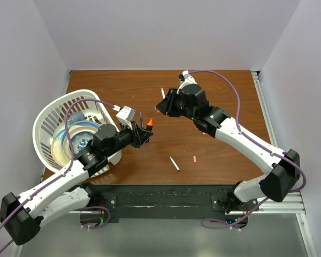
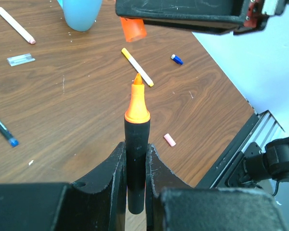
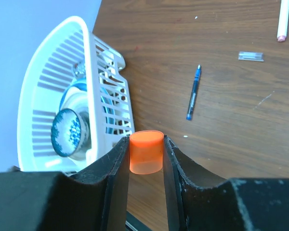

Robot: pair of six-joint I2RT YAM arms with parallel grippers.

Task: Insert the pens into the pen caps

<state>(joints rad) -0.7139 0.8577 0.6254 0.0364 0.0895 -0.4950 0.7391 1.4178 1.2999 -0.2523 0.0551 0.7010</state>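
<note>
Your left end effector (image 2: 136, 147) is clamped on the black highlighter (image 2: 136, 132), raised above the worktop (image 2: 62, 120). Its long axis stands upright across the grip, orange chisel tip aimed at the short orange cap (image 3: 146, 154), which your right end effector (image 3: 146, 139) pinches just ahead.

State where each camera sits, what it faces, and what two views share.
Top external: above and behind, looking down on the brown wooden table; both arms show.
Left wrist: on the left arm, looking along left fingers gripping the black orange-tipped highlighter.
Right wrist: on the right arm, looking past right fingers gripping the orange plastic cap.
Shared: both wrist views show that cap.
</note>
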